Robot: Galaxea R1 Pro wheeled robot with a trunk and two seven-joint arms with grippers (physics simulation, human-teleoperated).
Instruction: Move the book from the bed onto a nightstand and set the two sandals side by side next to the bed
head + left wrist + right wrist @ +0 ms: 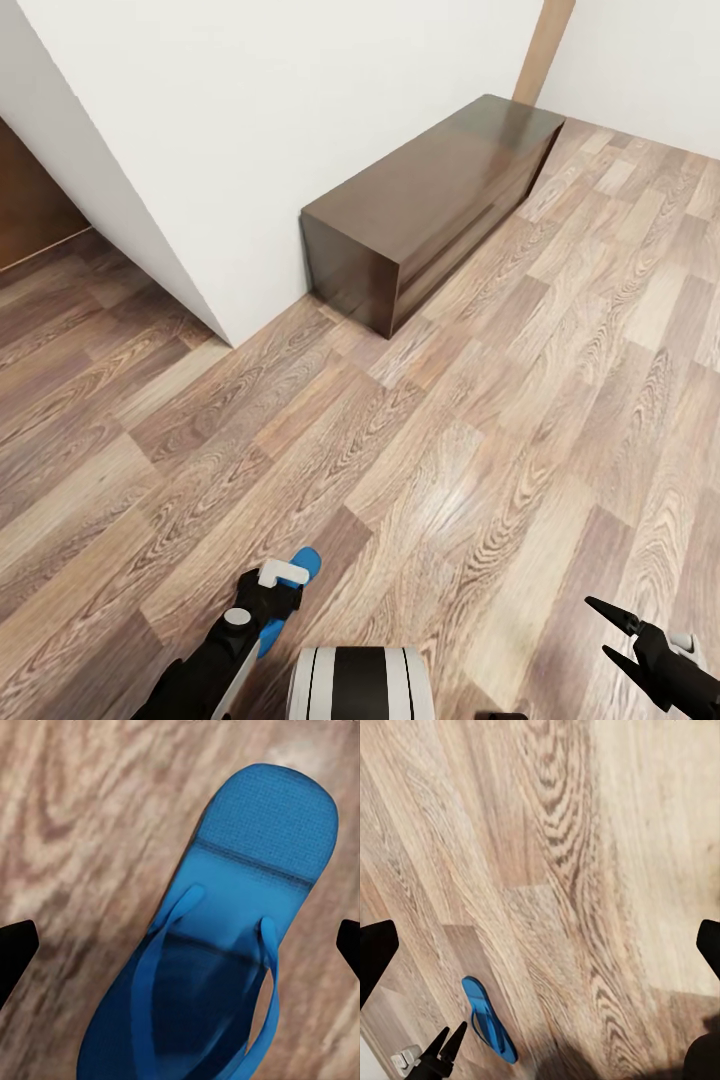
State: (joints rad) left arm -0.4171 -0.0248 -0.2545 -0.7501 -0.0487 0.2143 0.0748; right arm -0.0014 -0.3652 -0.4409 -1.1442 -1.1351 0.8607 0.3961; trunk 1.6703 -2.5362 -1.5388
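Bare wood-plank floor (420, 480): one blue sandal (225, 945) lies flat directly beneath the left hand (268, 592), fingers spread either side of its length; right hand (620, 635) open, well apart.

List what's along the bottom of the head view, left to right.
Left claw over the blue sandal → robot's striped trunk → right claw, open above bare floor.
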